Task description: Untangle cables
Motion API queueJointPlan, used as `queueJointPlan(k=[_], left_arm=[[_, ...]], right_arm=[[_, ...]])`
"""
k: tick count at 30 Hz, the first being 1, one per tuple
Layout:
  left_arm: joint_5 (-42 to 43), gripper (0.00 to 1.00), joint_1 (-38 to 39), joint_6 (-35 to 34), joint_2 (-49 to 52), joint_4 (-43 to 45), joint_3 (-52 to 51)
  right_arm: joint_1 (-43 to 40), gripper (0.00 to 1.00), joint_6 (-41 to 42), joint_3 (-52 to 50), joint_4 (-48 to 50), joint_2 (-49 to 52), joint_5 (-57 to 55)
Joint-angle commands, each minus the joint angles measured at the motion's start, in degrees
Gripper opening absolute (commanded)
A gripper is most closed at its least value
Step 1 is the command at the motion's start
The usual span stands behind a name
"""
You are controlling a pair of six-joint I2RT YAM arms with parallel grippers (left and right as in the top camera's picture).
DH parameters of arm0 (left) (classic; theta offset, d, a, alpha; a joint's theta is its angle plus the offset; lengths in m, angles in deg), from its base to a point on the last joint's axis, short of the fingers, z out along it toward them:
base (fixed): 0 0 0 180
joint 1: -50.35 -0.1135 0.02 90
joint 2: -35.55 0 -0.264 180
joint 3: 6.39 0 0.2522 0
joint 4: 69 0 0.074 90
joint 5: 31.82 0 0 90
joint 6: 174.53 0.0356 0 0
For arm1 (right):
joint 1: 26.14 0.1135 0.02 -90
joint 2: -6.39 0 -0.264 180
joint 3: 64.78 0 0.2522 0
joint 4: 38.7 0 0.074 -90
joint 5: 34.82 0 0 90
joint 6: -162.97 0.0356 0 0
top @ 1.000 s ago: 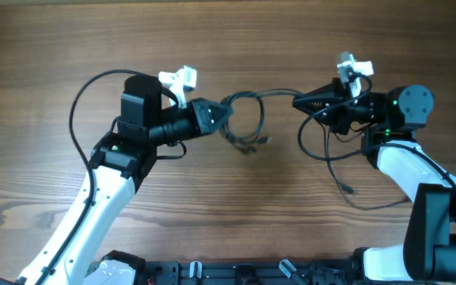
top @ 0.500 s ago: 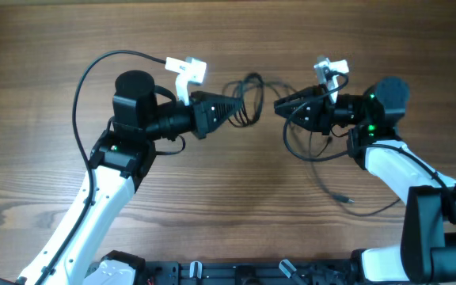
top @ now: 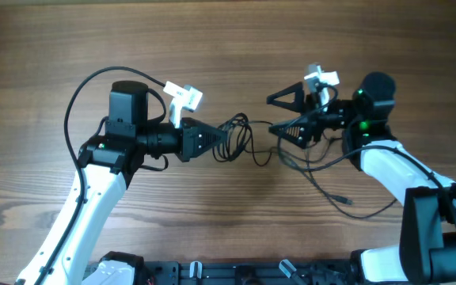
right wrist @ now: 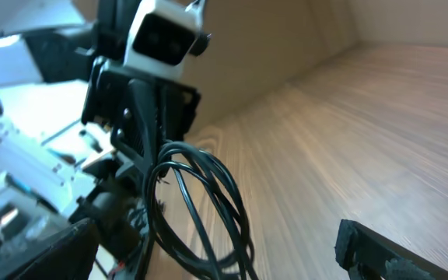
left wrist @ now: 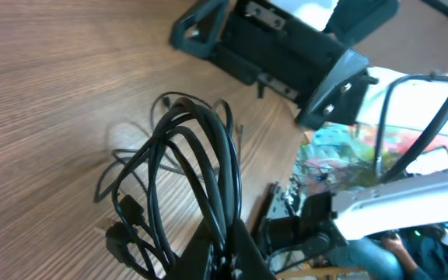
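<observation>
gripping the cables [top: 237, 139], left gripper [top: 214, 138] faces the spread right gripper [top: 279, 113].

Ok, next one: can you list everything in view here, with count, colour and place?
cables: one looped bundle, strand count unclear, dark, mid-table between the grippers
loose cable strand: one, dark, lying on the table right of centre, ending in a small plug
table: one, brown wood grain, under everything
left gripper: one, black, shut on the cables
right gripper: one, black, open, just right of the bundle
</observation>
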Motion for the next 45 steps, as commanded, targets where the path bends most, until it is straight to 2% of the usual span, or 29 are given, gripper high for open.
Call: queueJointPlan(k=[1, 3, 7, 8, 9, 12, 14, 15, 17, 18, 19, 21, 23, 26, 29, 31, 34, 37, 38, 39, 40, 41, 42, 45], left_arm=[[9.62, 0.04, 1.29, 2.36, -0.09, 0.09, 0.28], [11.5, 0.04, 2.21, 2.34, -0.09, -0.13, 0.28], [15.93, 0.04, 4.11, 2.34, -0.09, -0.28, 0.28], [15.93, 0.04, 4.85, 2.32, -0.09, -0.28, 0.28], [15.91, 0.04, 5.44, 2.32, -0.09, -0.26, 0.28], [14.45, 0.04, 6.12, 2.12, -0.09, -0.22, 0.28], [10.08, 0.04, 6.12, 1.16, -0.09, -0.2, 0.28], [6.8, 0.04, 6.1, -1.42, -0.09, 0.5, 0.28], [0.9, 0.06, 6.1, -7.04, -0.09, 2.75, 0.28], [-0.5, 0.12, 6.1, -8.63, -0.09, 3.69, 0.28], [-1.73, 0.2, 6.1, -9.44, -0.09, 4.63, 0.28], [-3.32, 0.21, 6.1, -9.94, -0.09, 5.77, 0.28], [-4.94, 0.36, 6.05, -9.94, -0.09, 6.62, 0.28], [-8.33, 0.49, 6.05, -9.92, -0.09, 6.84, 0.28], [-17.92, 0.5, 6.05, -9.94, -0.09, 6.82, 0.28], [-26.08, 0.46, 6.05, -9.94, -0.09, 6.82, 0.28], [-37.51, 0.47, 6.05, -9.94, -0.09, 6.8, 0.28], [-48.41, 0.47, 6.05, -12.61, -0.09, 6.69, 0.28], [-51.36, 0.49, 6.05, -14.58, -0.09, 6.47, 0.28], [-54.42, 0.53, 6.05, -16.41, -0.09, 5.9, 0.28], [-56.65, 0.57, 6.05, -17.75, -0.09, 5.31, 0.28], [-58.23, 0.58, 6.05, -18.69, -0.09, 4.76, 0.28], [-58.99, 0.6, 6.05, -19.39, -0.09, 4.2, 0.28], [-58.95, 0.61, 6.05, -19.37, -0.09, 2.56, 0.28]], right_arm=[[3.85, 1.0, -7.48, 0.55, 0.15, 0.02, 1.84], [4.46, 1.0, -10.23, 0.55, -0.15, 0.04, 1.81], [4.48, 0.98, -10.45, 0.55, -0.63, 0.04, 1.68], [4.48, 0.93, -10.45, 0.55, -1.2, 0.04, 1.68], [4.48, 0.82, -10.4, 0.55, -1.68, 0.04, 1.95], [4.48, 0.33, -10.34, 0.55, -3.58, 0.04, 4.96], [4.48, 0.12, -10.34, 0.55, -4.35, 0.04, 5.03], [4.48, 0.04, -10.14, 0.55, -4.5, 0.04, 4.13], [4.48, 0.04, -6.25, 0.55, -4.59, 0.04, 0.46], [4.48, 0.04, -4.52, 0.55, -4.57, 0.04, -1.29], [4.46, 0.04, -3.54, 0.55, -4.44, 0.04, -2.84], [4.46, 0.04, -0.79, 0.55, -4.35, 0.04, -6.95], [4.46, 0.04, 2.19, 0.55, -4.39, 0.02, -13.18], [4.46, 0.04, 6.51, 0.55, -4.42, 0.02, -22.32], [4.48, 0.04, 7.72, 0.55, -5.09, 0.02, -29.81], [4.48, 0.05, 7.52, 0.55, -7.43, 0.04, -30.75], [5.4, 0.05, 7.39, 0.55, -15.34, 0.15, -32.81], [10.12, 0.08, 3.06, 0.55, -22.56, 0.48, -38.66], [11.85, 0.27, 2.91, 0.55, -22.82, 0.48, -40.96], [13.86, 0.66, 3.1, 0.55, -22.8, 0.48, -44.26], [14.84, 0.77, 3.32, 0.55, -22.8, 0.48, -46.53], [16.04, 0.93, 4.0, 0.55, -22.82, 0.48, -49.68], [16.74, 1.0, 4.9, 0.55, -22.97, 0.48, -52.65], [16.44, 1.0, 6.71, 0.57, -24.13, -0.28, -59.58]])
